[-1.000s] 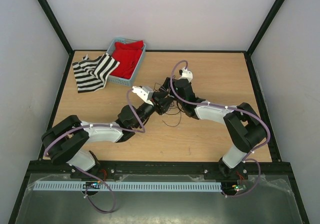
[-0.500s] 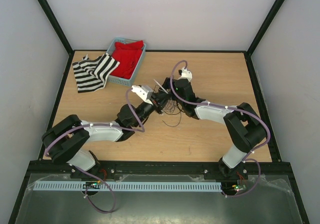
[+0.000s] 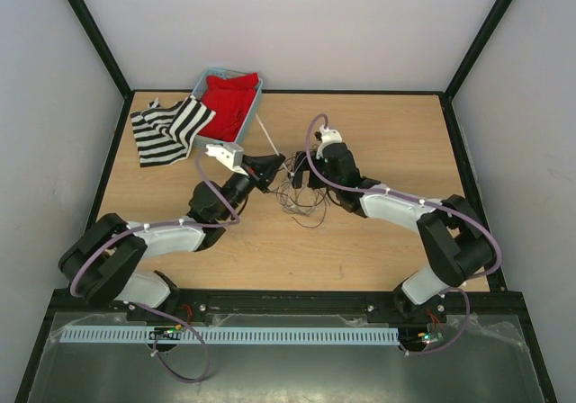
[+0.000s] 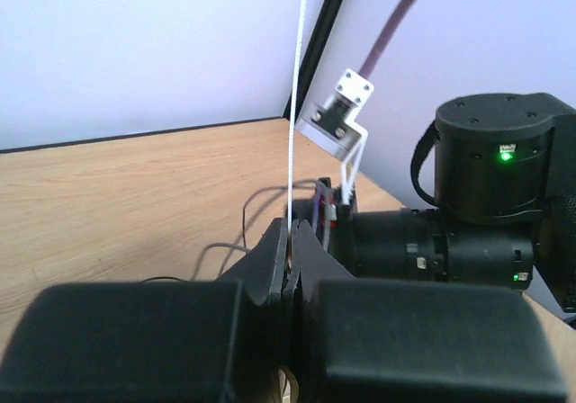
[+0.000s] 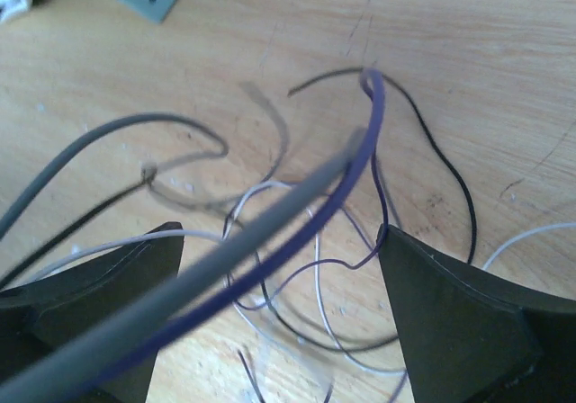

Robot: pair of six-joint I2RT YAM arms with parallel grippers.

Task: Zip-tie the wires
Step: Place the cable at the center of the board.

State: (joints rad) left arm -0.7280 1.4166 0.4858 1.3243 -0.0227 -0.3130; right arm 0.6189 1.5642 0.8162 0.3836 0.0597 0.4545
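The wires (image 3: 302,201) lie in loose dark and pale loops on the table's middle. My left gripper (image 3: 273,164) is shut on the zip tie (image 3: 265,135), a thin white strip that slants up toward the basket. In the left wrist view the zip tie (image 4: 295,106) rises straight out of the closed jaws (image 4: 293,241). My right gripper (image 3: 301,173) faces the left one just above the wires. In the right wrist view its fingers (image 5: 459,322) stand wide apart, with wires (image 5: 306,232), grey, purple, black and pale, running across the gap.
A blue basket (image 3: 249,118) with a red cloth (image 3: 229,100) stands at the back left, with a black-and-white striped cloth (image 3: 166,129) beside it. The right arm's black wrist housing (image 4: 490,187) fills the right of the left wrist view.
My left gripper has pulled back to the left, away from the right gripper, with the zip tie in it. The strip now stands out long toward the basket. The wires have spread a little.
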